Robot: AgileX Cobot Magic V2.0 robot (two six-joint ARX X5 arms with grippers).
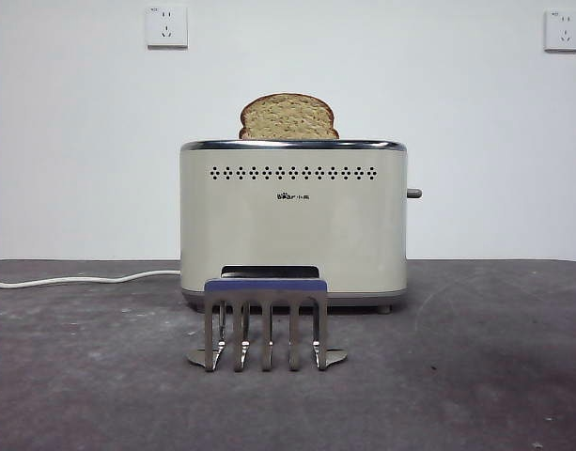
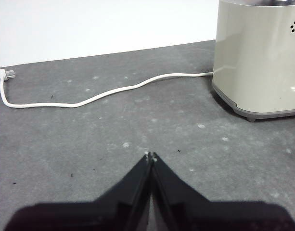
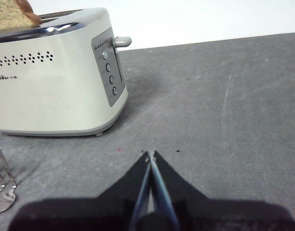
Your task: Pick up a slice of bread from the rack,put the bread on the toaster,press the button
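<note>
A boxy cream-white toaster (image 1: 293, 221) with a chrome top rim, a row of small dark holes and a grey base stands toward the back edge of the dark grey bench (image 1: 475, 376), about midway between its side edges. A tan wholemeal slice of bread (image 1: 288, 117) with a darker brown crust sits upright in the toaster's top, its domed upper part rising above the rim. A small grey stub-shaped button (image 1: 414, 194) sticks out sideways from the toaster's narrow end, above a grey panel of round knobs (image 3: 109, 72). Just in front of the toaster, nearer the front edge, stands a small shiny metal rack (image 1: 266, 319) with upright prongs, a blue-purple top bar and curled feet; its slots hold nothing. A white power cord (image 2: 99, 94) trails from the toaster's other end across the bench, its plug (image 2: 6, 73) lying loose.

The left gripper (image 2: 150, 155) hovers over bare bench near the cord, jaws pressed together, holding nothing. The right gripper (image 3: 150, 153) hangs over bare bench near the button end, jaws likewise closed and empty.
</note>
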